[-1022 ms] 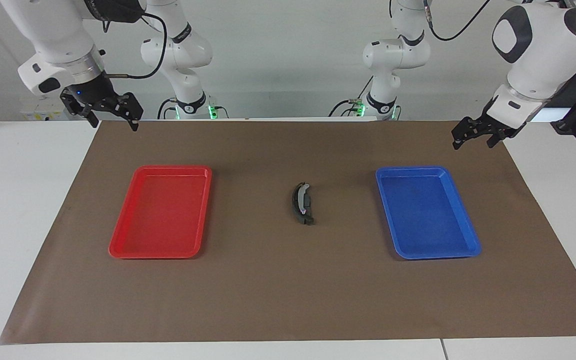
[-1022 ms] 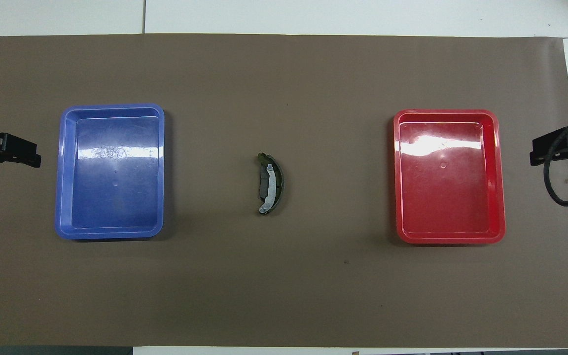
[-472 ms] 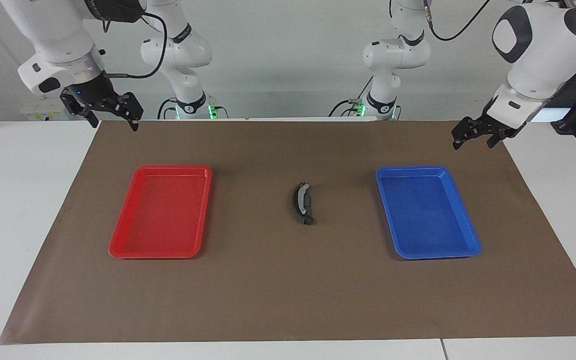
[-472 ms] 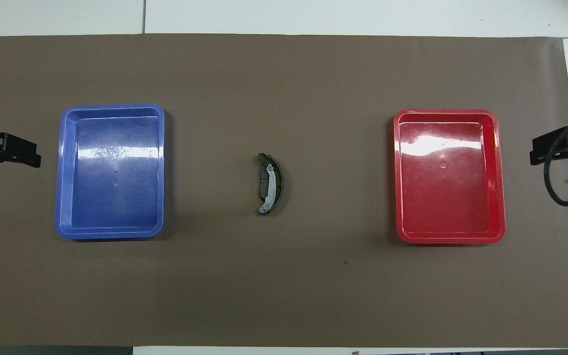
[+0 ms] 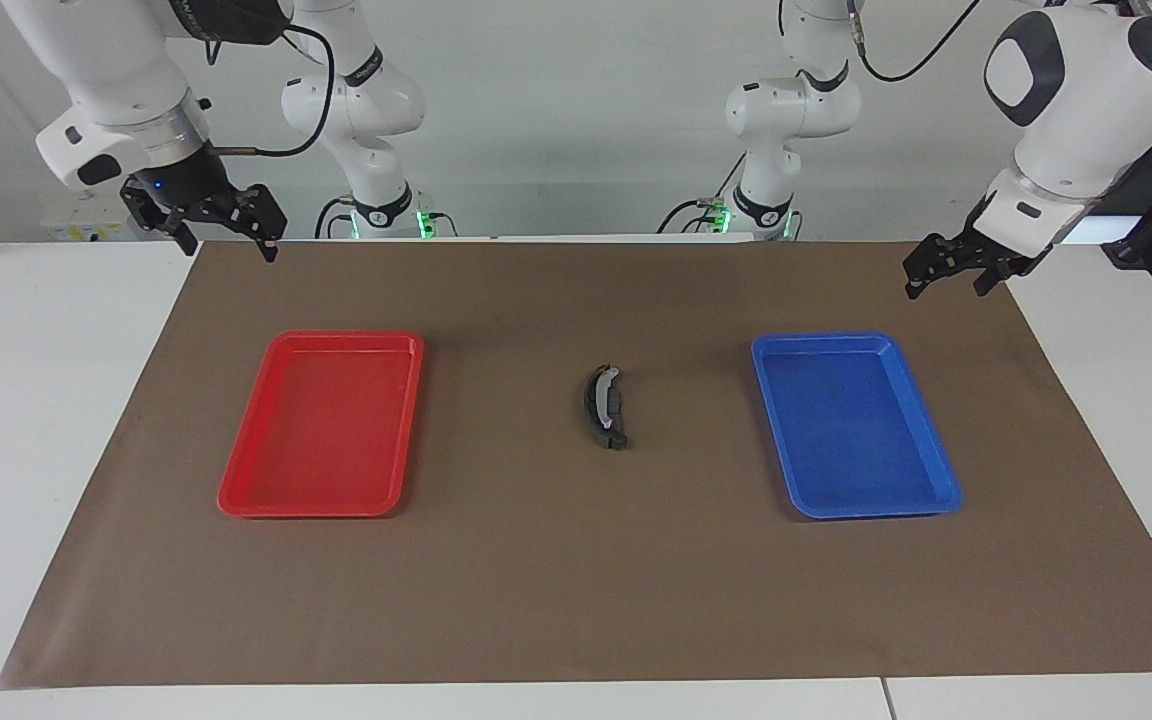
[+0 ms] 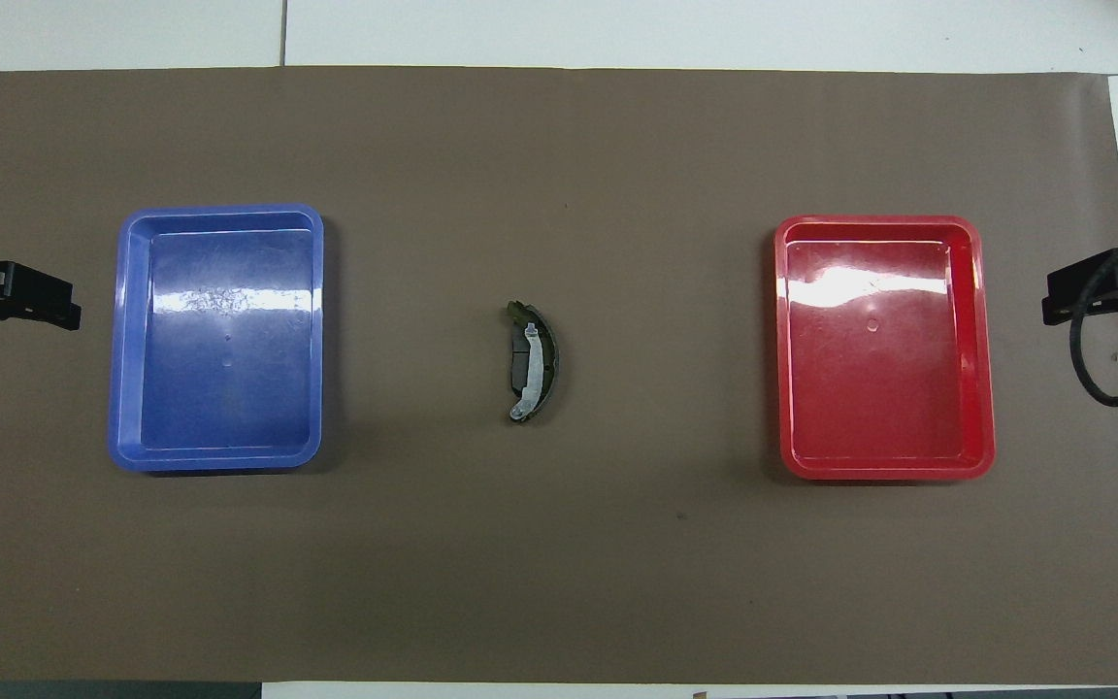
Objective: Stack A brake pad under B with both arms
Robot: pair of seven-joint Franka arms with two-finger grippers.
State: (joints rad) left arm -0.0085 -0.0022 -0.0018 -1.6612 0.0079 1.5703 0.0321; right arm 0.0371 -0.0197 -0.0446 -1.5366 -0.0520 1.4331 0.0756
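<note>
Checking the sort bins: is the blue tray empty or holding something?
Empty. The blue tray shows only its bare glossy floor in both views.

We hold both arms raised at the two ends of the table, each waiting. Our left arm (image 5: 1076, 100) bends down from its shoulder, its wrist angled inward, and its end effector (image 5: 946, 275) hangs in the air with the fingers (image 5: 914, 287) spread and nothing between them. Our right arm (image 5: 106, 80) slopes down likewise, its end effector (image 5: 226, 235) in the air above the table's edge, fingers (image 5: 269, 245) parted and empty, a black cable (image 5: 311, 90) looping from its wrist.
</note>
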